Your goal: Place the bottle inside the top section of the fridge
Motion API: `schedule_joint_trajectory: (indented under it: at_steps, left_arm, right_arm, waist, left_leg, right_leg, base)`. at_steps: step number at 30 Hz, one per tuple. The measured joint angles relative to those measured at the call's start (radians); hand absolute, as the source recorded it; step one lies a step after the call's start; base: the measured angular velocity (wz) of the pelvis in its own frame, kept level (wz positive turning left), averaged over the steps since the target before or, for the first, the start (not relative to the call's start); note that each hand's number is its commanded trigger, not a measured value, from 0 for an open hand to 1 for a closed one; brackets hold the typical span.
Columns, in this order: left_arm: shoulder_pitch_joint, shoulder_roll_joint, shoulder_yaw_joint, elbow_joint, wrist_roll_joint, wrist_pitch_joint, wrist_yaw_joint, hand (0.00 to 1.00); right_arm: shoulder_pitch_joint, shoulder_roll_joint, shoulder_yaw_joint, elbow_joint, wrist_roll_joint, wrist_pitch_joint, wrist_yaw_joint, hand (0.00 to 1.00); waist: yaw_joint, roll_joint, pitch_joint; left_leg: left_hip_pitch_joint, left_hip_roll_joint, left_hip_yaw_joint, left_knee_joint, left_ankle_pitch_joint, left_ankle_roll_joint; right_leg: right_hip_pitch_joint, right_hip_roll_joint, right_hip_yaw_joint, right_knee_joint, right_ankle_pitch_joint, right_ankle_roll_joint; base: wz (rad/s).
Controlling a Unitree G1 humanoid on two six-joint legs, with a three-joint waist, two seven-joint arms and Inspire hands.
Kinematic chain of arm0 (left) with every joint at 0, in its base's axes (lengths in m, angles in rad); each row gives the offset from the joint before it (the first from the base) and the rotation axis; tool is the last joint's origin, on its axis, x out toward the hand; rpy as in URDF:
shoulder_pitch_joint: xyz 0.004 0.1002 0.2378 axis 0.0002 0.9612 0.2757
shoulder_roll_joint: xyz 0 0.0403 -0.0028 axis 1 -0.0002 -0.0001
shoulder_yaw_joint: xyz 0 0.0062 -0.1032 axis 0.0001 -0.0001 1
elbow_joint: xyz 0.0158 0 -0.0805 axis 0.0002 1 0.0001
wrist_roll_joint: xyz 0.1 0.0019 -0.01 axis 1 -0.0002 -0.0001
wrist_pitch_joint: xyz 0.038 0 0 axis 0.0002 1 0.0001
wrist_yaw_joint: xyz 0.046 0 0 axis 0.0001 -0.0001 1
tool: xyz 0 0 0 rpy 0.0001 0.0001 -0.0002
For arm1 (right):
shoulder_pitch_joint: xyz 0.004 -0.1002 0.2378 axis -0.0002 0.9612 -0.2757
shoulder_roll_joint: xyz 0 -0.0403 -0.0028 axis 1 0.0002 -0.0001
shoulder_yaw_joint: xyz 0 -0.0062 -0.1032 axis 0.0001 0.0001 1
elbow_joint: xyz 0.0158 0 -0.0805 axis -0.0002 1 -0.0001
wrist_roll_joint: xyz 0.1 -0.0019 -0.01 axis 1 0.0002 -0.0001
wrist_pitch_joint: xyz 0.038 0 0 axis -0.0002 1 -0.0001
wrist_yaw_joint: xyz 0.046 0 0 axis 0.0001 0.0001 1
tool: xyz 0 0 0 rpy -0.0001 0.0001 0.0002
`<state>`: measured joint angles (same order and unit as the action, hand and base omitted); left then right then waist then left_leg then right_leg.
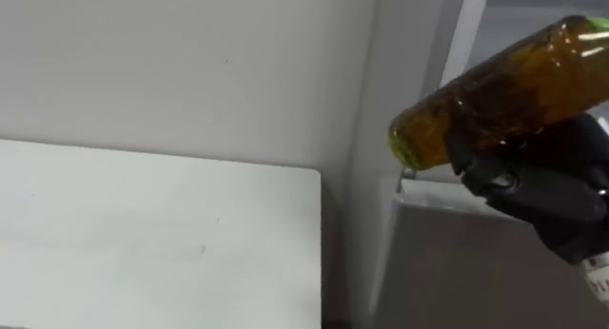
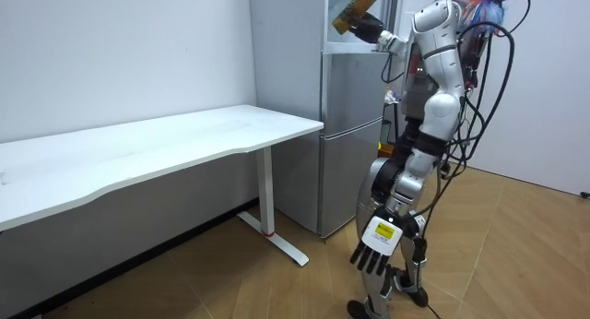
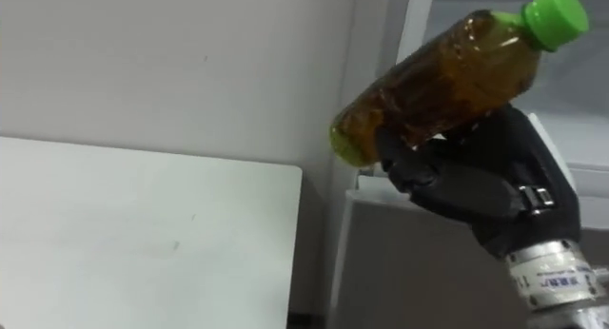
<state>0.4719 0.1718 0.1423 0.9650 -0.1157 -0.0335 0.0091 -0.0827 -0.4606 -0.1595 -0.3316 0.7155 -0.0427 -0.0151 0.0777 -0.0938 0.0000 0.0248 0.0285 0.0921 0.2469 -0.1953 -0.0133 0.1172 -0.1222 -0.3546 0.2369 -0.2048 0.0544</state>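
Amber-brown liquid fills the clear, round plastic bottle (image 3: 438, 77), which has a bright green ribbed screw cap (image 3: 555, 12). It is off every surface, up in the air in the robot's right hand (image 3: 476, 182). The black fingers are curled under and round the lower half of the barrel, so the grip is closed on the bottle. The bottle lies steeply tilted, almost on its side: rounded base down toward the robot's left, cap up toward its right.

From the room view I can place it better. The bottle sits at the height of the upper compartment of the tall, smooth grey metal fridge (image 2: 350, 144), just above the top edge of the lower door. I cannot tell whether it has crossed into the compartment or hangs just in front of it. The robot stands upright close to the fridge on a wooden floor (image 2: 516, 254), right arm raised to head height.

The left hand (image 2: 369, 257) hangs by the thigh with fingers straight and loose, pointing down — nothing in it.

Left of the fridge, and just beside it, stands a long matte white table (image 2: 184, 144) with a flat top, rounded corner and white metal legs. It is backed by a plain pale wall (image 2: 120, 52).
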Motion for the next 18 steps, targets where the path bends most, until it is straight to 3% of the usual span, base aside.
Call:
schedule_joint_trajectory:
  at_steps: [7, 11, 18]
  left_arm:
    - [0.002, -0.016, 0.069, 0.006, 0.002, -0.001, -0.001, 0.0]
    - [0.002, -0.016, 0.109, 0.024, 0.0, -0.002, 0.0, 0.0]
    - [0.0, -0.016, 0.112, 0.036, 0.001, -0.002, -0.007, 0.0]
  right_arm:
    - [0.024, -0.001, -0.114, 0.005, 0.005, 0.0, -0.048, 1.0]
    - [0.024, -0.008, -0.164, 0.031, 0.036, 0.0, -0.093, 1.0]
    - [0.023, -0.011, -0.177, 0.055, 0.056, 0.0, -0.156, 1.0]
  waist:
    - [-0.024, -0.001, -0.0008]
    - [-0.025, -0.014, 0.001]
    - [-0.021, -0.026, 0.0049]
  left_leg:
    - [0.014, 0.003, 0.004, -0.009, 0.001, -0.003]
    - [0.021, 0.003, 0.006, -0.013, 0.0, -0.004]
    - [0.016, 0.003, 0.012, -0.012, 0.0, -0.004]
  right_leg:
    - [0.004, 0.003, 0.003, 0.0, 0.001, -0.001]
    - [0.005, 0.004, 0.005, -0.001, 0.0, -0.001]
    - [-0.005, 0.004, 0.013, 0.0, 0.0, -0.001]
  base:
    - [-0.01]
    - [0.0]
    - [-0.01]
